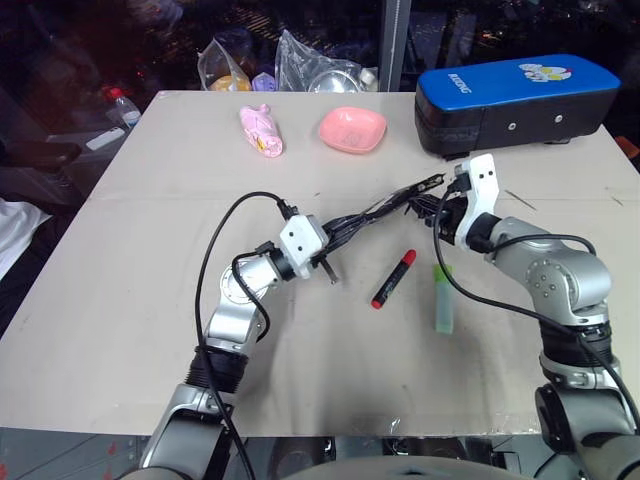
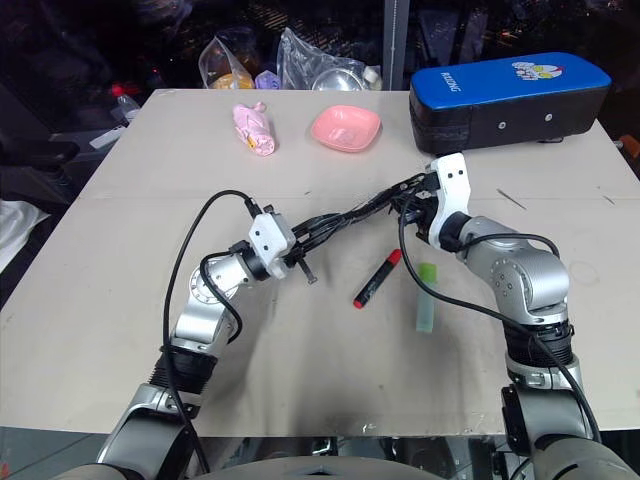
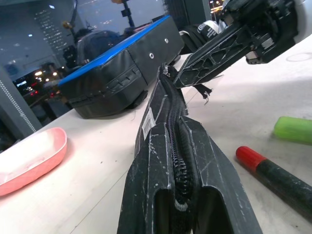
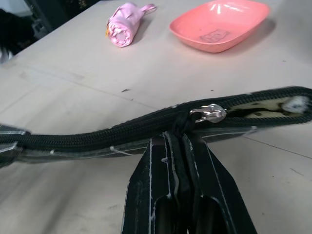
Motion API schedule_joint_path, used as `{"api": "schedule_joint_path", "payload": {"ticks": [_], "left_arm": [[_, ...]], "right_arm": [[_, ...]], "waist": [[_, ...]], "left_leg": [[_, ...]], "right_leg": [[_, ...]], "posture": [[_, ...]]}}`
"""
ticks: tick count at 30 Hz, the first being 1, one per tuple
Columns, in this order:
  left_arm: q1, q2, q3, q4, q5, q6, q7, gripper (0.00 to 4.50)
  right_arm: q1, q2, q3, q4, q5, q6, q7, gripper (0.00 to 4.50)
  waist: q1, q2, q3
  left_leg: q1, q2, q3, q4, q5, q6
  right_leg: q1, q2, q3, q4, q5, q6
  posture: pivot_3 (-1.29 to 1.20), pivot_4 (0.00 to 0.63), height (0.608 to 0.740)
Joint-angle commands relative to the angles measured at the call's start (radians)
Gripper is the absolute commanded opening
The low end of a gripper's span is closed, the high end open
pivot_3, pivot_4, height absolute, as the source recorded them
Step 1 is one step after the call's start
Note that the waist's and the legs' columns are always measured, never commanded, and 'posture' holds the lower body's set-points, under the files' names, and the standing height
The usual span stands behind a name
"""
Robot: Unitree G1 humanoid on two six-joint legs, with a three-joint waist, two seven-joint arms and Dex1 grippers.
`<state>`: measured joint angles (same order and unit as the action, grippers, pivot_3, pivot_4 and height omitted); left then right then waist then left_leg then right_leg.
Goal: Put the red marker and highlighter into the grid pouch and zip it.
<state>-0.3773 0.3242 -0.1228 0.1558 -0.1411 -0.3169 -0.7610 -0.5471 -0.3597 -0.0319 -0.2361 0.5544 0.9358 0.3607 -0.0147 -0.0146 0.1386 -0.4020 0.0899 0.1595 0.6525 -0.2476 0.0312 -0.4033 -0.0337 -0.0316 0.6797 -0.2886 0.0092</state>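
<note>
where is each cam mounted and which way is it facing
Left eye and right eye: on the head, looking forward and down over the table; both arms show, left gripper and right gripper holding the grid pouch stretched between them.
Left wrist: on the left arm, looking along its fingers down the pouch's zipper toward the blue case.
Right wrist: on the right arm, fingers clamped at the zipper pull, facing the pink dish.
Shared: head and left wrist views both show the red marker and highlighter lying on the table.
</note>
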Motion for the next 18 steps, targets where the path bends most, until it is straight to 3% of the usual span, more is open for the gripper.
{"api": "schedule_joint_path", "payload": {"ticks": [1,9,18], "left_arm": [[-0.009,-0.01,-0.002,-0.007,0.01,-0.024,0.017,0.02],[-0.019,-0.03,0.005,0.015,0.047,-0.05,0.071,0.02],[-0.055,-0.031,0.071,0.063,0.119,-0.106,0.243,0.02]], "right_arm": [[-0.015,-0.006,0.024,-0.067,0.023,0.003,0.042,0.0],[-0.013,-0.023,0.048,-0.097,0.033,0.031,0.091,0.0],[-0.018,-0.046,0.015,-0.085,0.016,0.026,0.093,0.0]], "waist": [[0.0,0.0,0.0],[0.0,0.0,0.0],[0.001,0.0,0.0]], "left_leg": [[0.0,0.0,0.0,0.0,0.0,0.0],[0.0,0.0,0.0,0.0,0.0,0.0],[0.0,0.0,0.0,0.0,0.0,0.0]], "right_leg": [[0.0,0.0,0.0,0.0,0.0,0.0],[0.0,0.0,0.0,0.0,0.0,0.0],[0.0,0.0,0.0,0.0,0.0,0.0]], "posture": [[0.0,0.15,0.74],[0.0,0.15,0.74],[0.0,0.15,0.74]]}}
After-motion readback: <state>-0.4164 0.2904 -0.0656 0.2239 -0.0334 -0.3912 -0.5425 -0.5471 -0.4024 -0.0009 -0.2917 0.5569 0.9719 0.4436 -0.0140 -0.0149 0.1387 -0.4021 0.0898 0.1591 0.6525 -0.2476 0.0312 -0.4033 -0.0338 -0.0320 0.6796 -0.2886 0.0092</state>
